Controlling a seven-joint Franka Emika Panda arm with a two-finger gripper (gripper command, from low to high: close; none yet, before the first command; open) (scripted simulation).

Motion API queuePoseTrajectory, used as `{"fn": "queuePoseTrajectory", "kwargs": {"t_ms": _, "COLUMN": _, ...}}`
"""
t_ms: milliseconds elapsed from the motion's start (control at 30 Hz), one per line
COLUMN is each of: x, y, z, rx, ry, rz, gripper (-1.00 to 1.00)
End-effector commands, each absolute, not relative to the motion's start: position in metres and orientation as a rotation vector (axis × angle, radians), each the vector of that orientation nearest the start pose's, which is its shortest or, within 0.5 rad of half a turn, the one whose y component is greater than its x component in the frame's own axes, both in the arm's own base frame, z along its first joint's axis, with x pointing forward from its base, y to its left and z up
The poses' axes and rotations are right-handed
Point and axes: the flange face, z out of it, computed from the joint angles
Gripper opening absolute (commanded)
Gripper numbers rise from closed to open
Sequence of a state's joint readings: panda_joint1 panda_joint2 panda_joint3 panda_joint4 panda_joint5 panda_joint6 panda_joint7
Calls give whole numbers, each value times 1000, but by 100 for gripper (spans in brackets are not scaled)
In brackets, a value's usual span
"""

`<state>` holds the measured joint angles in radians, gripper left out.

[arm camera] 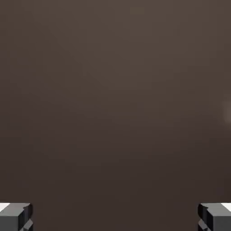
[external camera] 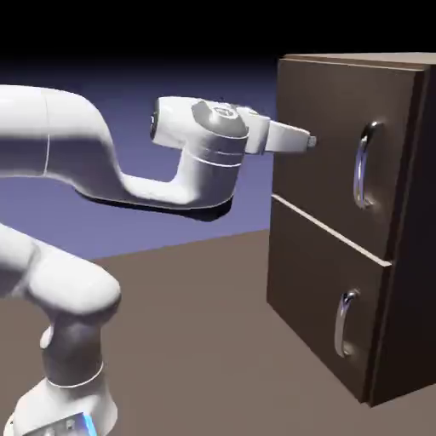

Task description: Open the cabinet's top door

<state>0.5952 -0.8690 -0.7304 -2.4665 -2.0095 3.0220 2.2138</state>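
Observation:
The dark-brown cabinet (external camera: 400, 255) stands at the right of the exterior view. Its top door (external camera: 328, 145) is the upper panel, flat and closed, with a long curved silver handle (external camera: 364, 166) near its right side. My gripper (external camera: 312, 141) reaches level toward that panel, left of the handle and close to the wood. In the hand view the top door (arm camera: 115, 90) fills the picture with plain brown wood. Both fingertips (arm camera: 16, 216) sit far apart at the bottom corners, so my gripper (arm camera: 115, 217) is open with nothing between them. A faint pale blur shows at that view's right edge.
Below the top door is a lower panel (external camera: 311, 289) with a smaller silver handle (external camera: 345, 324). The brown table (external camera: 196, 341) runs under the arm, whose white base (external camera: 64, 409) rises at the lower left.

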Motion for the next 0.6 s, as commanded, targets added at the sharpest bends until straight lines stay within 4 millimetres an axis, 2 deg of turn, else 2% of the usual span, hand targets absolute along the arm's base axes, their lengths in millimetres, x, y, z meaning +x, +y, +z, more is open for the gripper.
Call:
{"fn": "queuePoseTrajectory", "kwargs": {"t_ms": 0, "x": 360, "y": -51, "z": 586, "rx": -1947, "ry": 700, "rz": -1651, "gripper": 0}}
{"fn": "queuePoseTrajectory", "kwargs": {"t_ms": 267, "x": 367, "y": -88, "z": 570, "rx": -1858, "ry": 691, "rz": -1697, "gripper": 0}}
{"fn": "queuePoseTrajectory", "kwargs": {"t_ms": 567, "x": 383, "y": -135, "z": 539, "rx": -1777, "ry": 684, "rz": -1726, "gripper": 0}}
